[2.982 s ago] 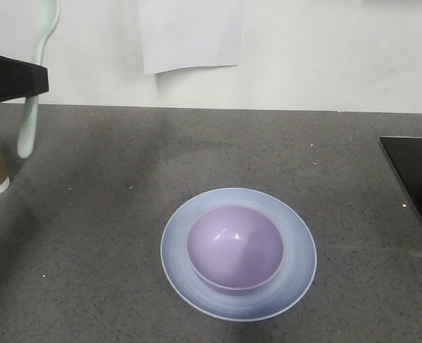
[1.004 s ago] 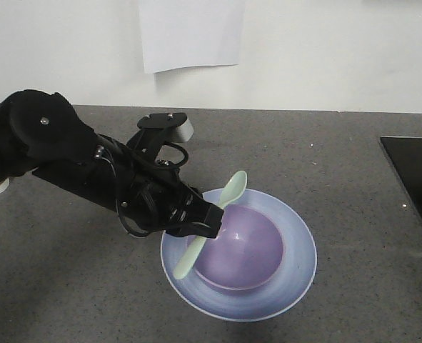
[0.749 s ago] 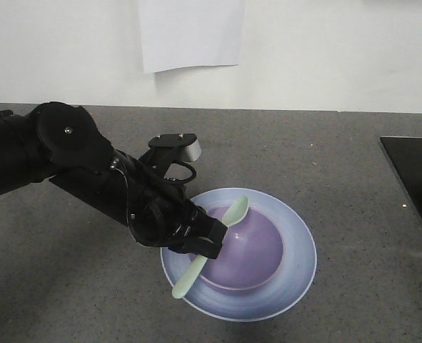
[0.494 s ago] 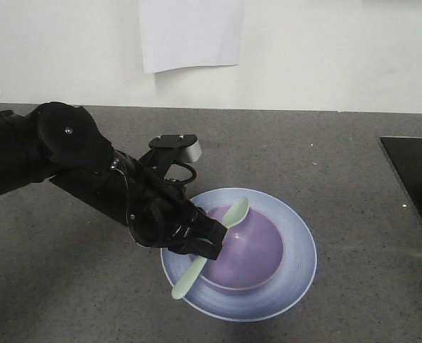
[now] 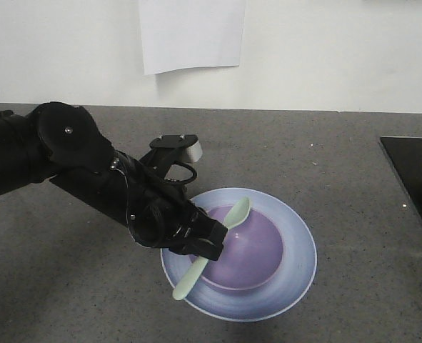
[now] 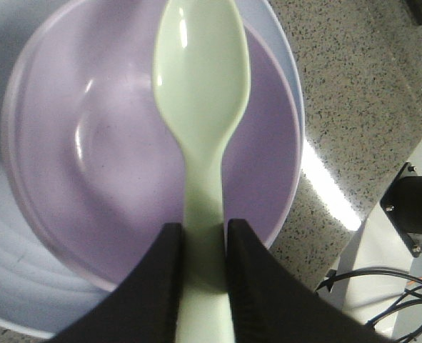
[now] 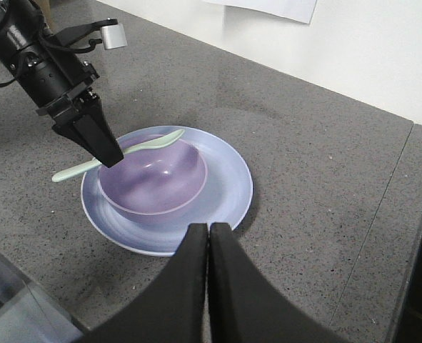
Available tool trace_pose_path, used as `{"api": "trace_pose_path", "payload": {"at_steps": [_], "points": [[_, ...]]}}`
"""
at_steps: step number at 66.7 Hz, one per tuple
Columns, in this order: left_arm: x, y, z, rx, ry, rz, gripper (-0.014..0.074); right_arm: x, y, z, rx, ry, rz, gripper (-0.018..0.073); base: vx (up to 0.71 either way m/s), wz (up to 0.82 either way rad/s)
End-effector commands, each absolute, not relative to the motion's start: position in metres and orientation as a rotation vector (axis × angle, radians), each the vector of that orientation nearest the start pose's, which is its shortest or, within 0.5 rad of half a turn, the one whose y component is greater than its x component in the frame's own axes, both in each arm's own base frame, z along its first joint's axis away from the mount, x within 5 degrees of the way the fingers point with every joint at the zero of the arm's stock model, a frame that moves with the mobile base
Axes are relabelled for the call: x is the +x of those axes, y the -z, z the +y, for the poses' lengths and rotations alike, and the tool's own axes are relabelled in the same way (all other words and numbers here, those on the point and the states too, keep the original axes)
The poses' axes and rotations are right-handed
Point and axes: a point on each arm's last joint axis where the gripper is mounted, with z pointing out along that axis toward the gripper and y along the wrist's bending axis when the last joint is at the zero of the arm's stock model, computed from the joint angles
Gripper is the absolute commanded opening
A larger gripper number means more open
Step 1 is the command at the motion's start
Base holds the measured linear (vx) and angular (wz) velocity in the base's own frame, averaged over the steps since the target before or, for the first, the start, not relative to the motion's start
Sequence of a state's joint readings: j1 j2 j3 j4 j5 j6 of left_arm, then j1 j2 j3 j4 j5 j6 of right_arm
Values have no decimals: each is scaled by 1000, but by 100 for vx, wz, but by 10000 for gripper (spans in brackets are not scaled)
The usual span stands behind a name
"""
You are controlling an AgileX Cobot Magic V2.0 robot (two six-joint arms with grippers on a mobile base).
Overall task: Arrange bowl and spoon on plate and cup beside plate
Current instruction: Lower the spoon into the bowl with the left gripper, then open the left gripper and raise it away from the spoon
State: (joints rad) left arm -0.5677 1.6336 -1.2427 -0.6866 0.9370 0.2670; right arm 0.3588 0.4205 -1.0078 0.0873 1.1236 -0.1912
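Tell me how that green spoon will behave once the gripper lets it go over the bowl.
The spoon looks stiff: clamped at mid-handle by the left gripper, it juts out straight without sagging. It seems light thin plastic, so it may bounce or slide on the smooth bowl. Its handle overhangs the bowl's rim, so it could tip outward onto the plate.

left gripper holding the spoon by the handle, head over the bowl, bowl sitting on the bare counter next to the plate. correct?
Not quite. The bowl sits on the plate, not on the counter beside it; the right wrist view shows the plate's rim all around it. The rest holds: the left gripper clamps the spoon by its handle, head over the bowl.
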Motion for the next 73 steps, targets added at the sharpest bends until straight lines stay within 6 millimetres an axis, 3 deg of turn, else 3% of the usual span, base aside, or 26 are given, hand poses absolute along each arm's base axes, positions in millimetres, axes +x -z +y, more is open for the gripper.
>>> {"api": "trace_pose_path", "payload": {"at_steps": [1, 23, 43, 53, 65, 73], "points": [[256, -303, -223, 649, 1041, 2584, 125, 21, -418, 15, -535, -208, 1879, -5, 0, 0], [257, -304, -224, 636, 1050, 2575, 332, 21, -418, 15, -534, -208, 1879, -5, 0, 0], [255, -308, -222, 637, 1051, 2560, 358, 21, -418, 15, -534, -208, 1879, -5, 0, 0], [248, -336, -216, 680, 1027, 2469, 358, 21, -417, 15, -535, -212, 1880, -5, 0, 0], [233, -392, -199, 731, 911, 2305, 358, 21, -417, 16, -536, -221, 1881, -5, 0, 0], [217, -430, -176, 729, 740, 2214, 356, 21, -417, 16, -536, -221, 1881, -5, 0, 0]]}}
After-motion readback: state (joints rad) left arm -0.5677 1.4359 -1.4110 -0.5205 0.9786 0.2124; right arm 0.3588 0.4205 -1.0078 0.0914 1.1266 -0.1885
